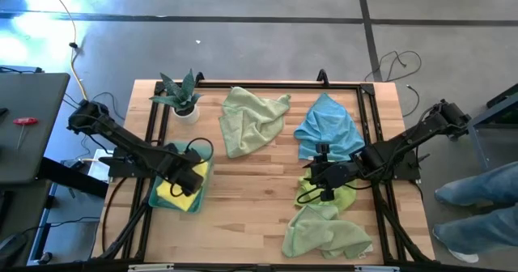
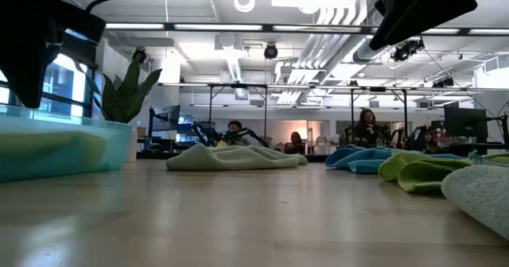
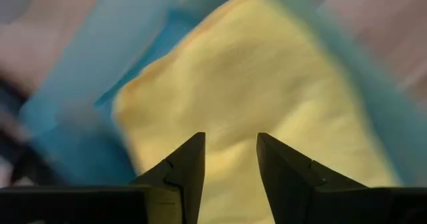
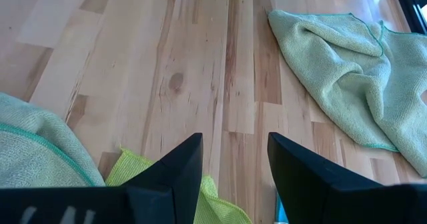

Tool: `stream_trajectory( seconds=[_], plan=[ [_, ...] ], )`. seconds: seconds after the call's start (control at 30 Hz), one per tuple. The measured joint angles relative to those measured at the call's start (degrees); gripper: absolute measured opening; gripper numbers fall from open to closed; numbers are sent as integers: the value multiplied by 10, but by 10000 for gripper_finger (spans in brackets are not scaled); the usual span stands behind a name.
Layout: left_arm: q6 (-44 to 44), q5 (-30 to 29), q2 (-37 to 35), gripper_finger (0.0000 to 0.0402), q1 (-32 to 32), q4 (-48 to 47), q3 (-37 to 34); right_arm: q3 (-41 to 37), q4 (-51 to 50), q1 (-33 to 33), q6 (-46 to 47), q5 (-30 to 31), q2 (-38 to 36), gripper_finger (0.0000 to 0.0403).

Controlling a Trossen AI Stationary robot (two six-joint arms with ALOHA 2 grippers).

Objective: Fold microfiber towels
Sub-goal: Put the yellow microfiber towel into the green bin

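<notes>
Yellow towel (image 3: pixel 267 91) lies folded directly under my left gripper (image 3: pixel 230 151), in the teal bin; those jaws are spread and empty. My right gripper (image 4: pixel 233 151) hangs spread above a lime towel (image 4: pixel 167 184). Stacking looks finished; next, I'd pinch that towel's edge.

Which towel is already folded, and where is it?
The yellow towel, lying flat in the teal bin under the left gripper. The pale green and sky blue towels elsewhere lie crumpled on the table.
</notes>
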Motion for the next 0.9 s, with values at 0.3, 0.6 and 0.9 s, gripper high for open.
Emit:
stream_trajectory(
  seconds=[0.3,0.6,0.9],
  plan=[
    [24,-6,28,124,0,43,-5,0,0,0,0,0,0,163],
    [79,-30,89,124,15,114,-5,0,0,0,0,0,0,163],
    [112,-52,127,124,42,176,-6,0,0,0,0,0,0,163]
  ],
)
